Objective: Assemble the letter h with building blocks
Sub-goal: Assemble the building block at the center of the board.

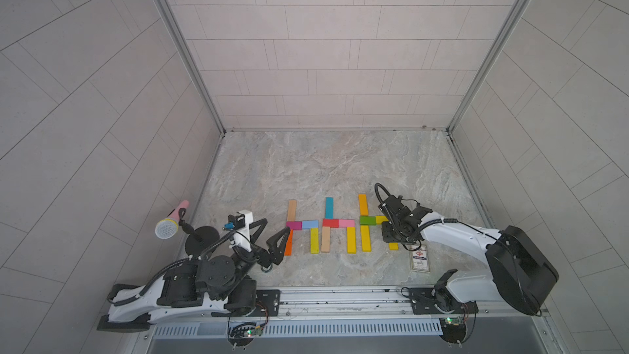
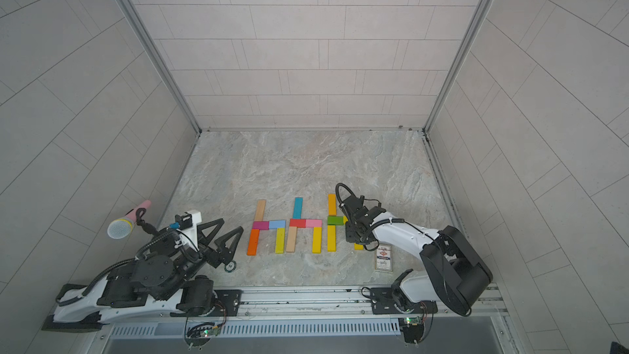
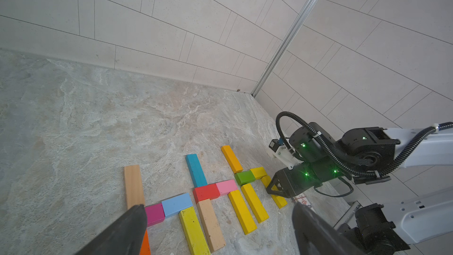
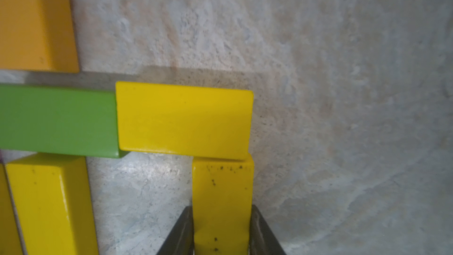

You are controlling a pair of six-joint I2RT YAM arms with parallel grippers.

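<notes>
Top views showed the marbled bench point(image 1: 340, 171) filling the floor of the tiled booth. The left gripper point(image 1: 276, 224) sat at the near left, its fingers spread wide with nothing between them, one tip near the orange block point(image 1: 288, 245). The right gripper point(image 4: 221, 209) reached down at the right end of the row.

The building blocks point(image 1: 340, 224) lay flat in the near middle of the bench as three h shapes side by side. Each had a long block on the far side, a crossbar of two short blocks, and two long legs on the near side.

A printed card box point(image 1: 419, 258) lay just beside the right-hand h.

In the right wrist view the right gripper's fingers point(image 4: 182, 231) flanked a long yellow block point(image 4: 223, 187), close against both its sides. Whether they pressed it could not be told. That block's end met a short yellow block point(image 4: 183, 121), which butted against a green block point(image 4: 57, 121).
</notes>
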